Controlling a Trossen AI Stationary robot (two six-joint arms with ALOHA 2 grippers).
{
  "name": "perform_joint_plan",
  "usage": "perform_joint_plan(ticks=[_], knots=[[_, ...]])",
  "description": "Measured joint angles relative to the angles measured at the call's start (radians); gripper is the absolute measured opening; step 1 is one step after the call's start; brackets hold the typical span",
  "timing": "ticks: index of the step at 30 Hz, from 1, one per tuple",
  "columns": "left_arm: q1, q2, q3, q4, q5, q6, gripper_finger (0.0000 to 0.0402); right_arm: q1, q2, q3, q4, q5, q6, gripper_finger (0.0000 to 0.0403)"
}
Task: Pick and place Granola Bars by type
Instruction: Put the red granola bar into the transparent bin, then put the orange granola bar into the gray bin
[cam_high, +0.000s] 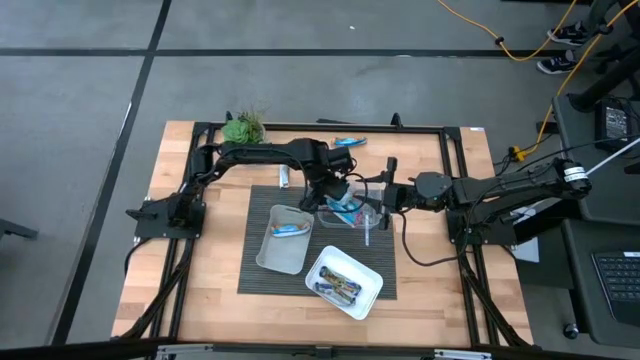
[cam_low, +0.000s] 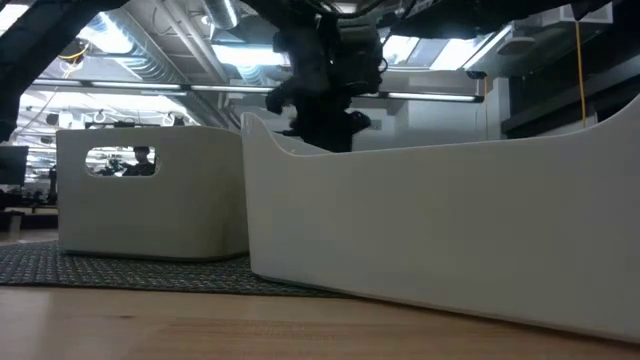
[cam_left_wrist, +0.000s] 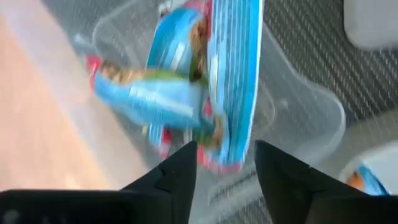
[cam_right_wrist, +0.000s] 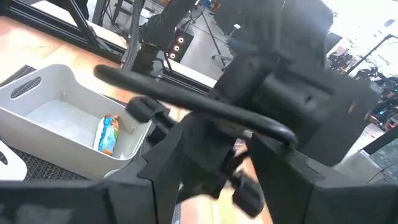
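Two dark fingers of the left gripper (cam_left_wrist: 225, 167) stand parted just above the clear tray (cam_left_wrist: 311, 118), holding nothing; blue-wrapped Granola Bars (cam_left_wrist: 186, 87) lie piled in the tray right beneath them, so a bar looks freshly dropped. Close beside it, the right gripper (cam_high: 385, 195) hovers at the same tray, its fingers apart and most likely gripping something. Outward on the mat, the grey tray (cam_high: 283, 240) holds one bar and the white tray (cam_high: 343, 283) several. At least two bars, one blue and one silver-grey, lie loose on the table (cam_high: 200, 290) behind the trays, so sorting seems mostly done.
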Motion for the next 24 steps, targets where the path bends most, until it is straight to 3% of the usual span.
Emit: perform_joint_plan(ticks=[8, 15, 24], knots=[[0.005, -0.017, 0.118, -0.22, -0.112, -0.039, 0.0176, 0.0, 0.0, 0.0, 0.0, 0.0, 0.0, 0.0192], [0.042, -0.021, 0.162, -0.406, -0.33, -0.141, 0.0176, 0.0, 0.0, 0.0, -0.002, 0.0, 0.0, 0.0192], [0.155, -0.021, 0.163, -0.524, -0.339, -0.249, 0.0178, 0.0, 0.0, 0.0, -0.001, 0.0, 0.0, 0.0192]])
